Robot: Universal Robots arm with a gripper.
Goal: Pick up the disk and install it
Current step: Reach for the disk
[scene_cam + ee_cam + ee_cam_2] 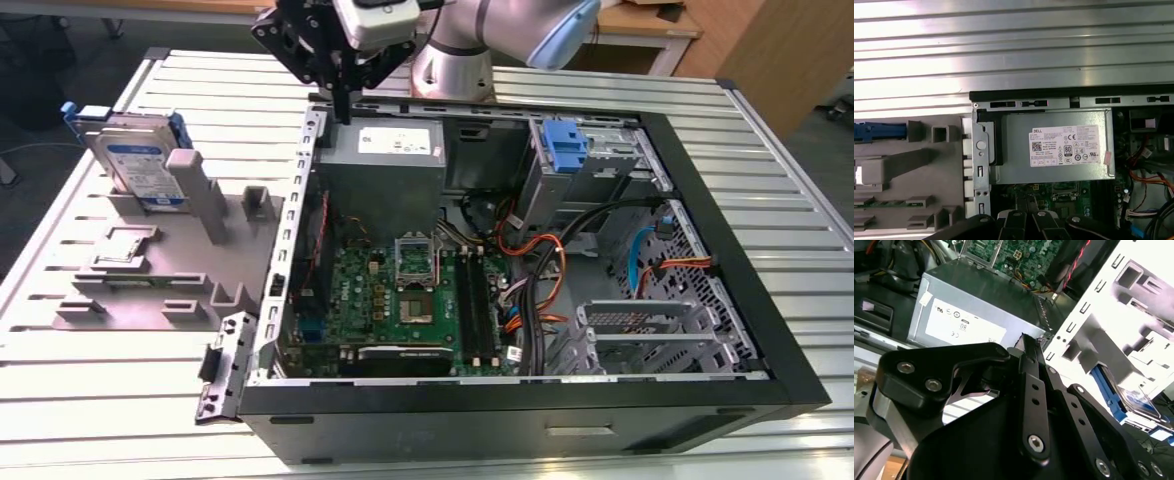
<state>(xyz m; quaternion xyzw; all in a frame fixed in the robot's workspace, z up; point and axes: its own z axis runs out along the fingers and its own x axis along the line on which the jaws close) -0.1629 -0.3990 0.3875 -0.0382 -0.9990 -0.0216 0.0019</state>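
Note:
The disk (138,165) stands on edge in a grey fixture (147,270) at the exterior view's left, outside the computer case. It is silver with a white-and-blue label and a blue carrier frame. In the second wrist view the disk (1137,403) sits in the pale fixture, and in the first wrist view its blue frame edge (878,131) shows. My gripper (344,110) hangs over the case's back corner beside the power supply, well apart from the disk. Its fingers (1025,342) meet at the tips with nothing between them. The gripper (1026,217) hovers above the case's edge.
The open computer case (747,300) lies on a slatted metal table (107,390). Inside it are a grey power supply (380,150), a green motherboard (400,300), bundled cables (561,260) and a drive bay holding a bare blue bracket (566,150).

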